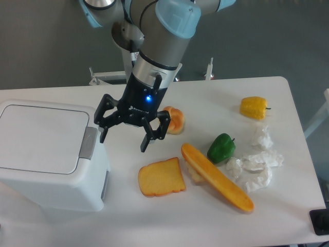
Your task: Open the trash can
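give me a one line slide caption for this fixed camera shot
Open pincer hovers beside the closed white trash can, near its grey latch; toast, baguette and peppers lie alongside.

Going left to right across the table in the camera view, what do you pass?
trash can → gripper, open above the table → toast slice → baguette → green pepper → yellow pepper. The bun and crumpled tissues overlap others, so they are left out.

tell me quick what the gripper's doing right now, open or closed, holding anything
Gripper: open, holding nothing, beside the trash can near its grey latch, not touching it.
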Robot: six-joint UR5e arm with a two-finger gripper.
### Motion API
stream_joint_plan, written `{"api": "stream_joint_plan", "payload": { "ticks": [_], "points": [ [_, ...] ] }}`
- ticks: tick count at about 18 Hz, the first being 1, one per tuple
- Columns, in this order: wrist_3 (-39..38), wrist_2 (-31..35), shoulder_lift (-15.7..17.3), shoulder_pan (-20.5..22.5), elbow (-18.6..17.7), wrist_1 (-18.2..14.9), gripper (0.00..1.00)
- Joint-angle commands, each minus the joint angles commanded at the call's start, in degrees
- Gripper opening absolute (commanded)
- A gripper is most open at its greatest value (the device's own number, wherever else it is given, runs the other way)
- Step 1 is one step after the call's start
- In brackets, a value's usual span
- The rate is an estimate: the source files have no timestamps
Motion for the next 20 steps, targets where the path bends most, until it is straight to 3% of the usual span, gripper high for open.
{"api": "stream_joint_plan", "payload": {
  "ticks": [20],
  "points": [
    [0.62,0.00,-0.88,-0.97,0.00,0.09,1.00]
  ]
}}
